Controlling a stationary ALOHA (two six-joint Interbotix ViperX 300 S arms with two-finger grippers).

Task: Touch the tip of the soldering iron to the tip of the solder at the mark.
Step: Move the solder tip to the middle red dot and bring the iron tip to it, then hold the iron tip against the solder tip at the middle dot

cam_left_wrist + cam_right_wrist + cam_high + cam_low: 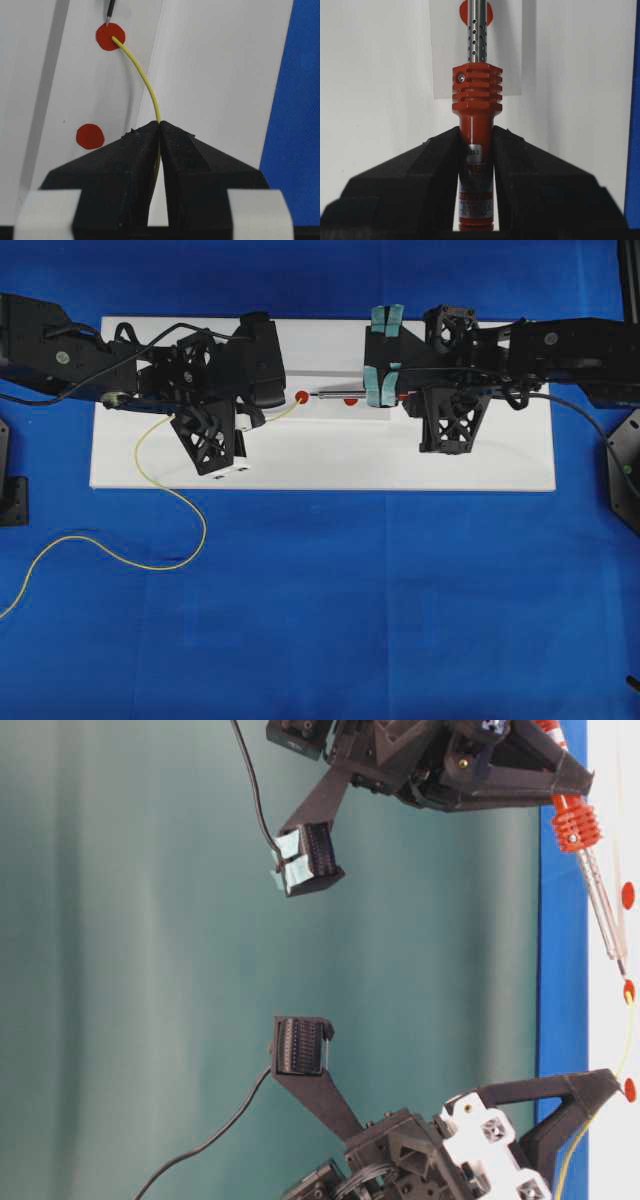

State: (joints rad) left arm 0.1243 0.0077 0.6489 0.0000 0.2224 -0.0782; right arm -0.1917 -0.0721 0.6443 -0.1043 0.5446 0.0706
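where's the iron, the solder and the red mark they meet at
iron [475,105], right wrist view, on the ribbed orange-red collar
solder [145,82], left wrist view, on the yellow wire's bend above the end effector
mark [106,41], left wrist view, on the red dot's left part

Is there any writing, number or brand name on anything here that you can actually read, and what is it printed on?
"333", or close to it: on a small silver band around the orange-red handle of the soldering iron, seen from the right wrist; blurred, so uncertain.
Label lines lower on that handle: too small and blurred to read.
Red dots on the white board: plain marks, no text.
Nothing else carries readable writing.
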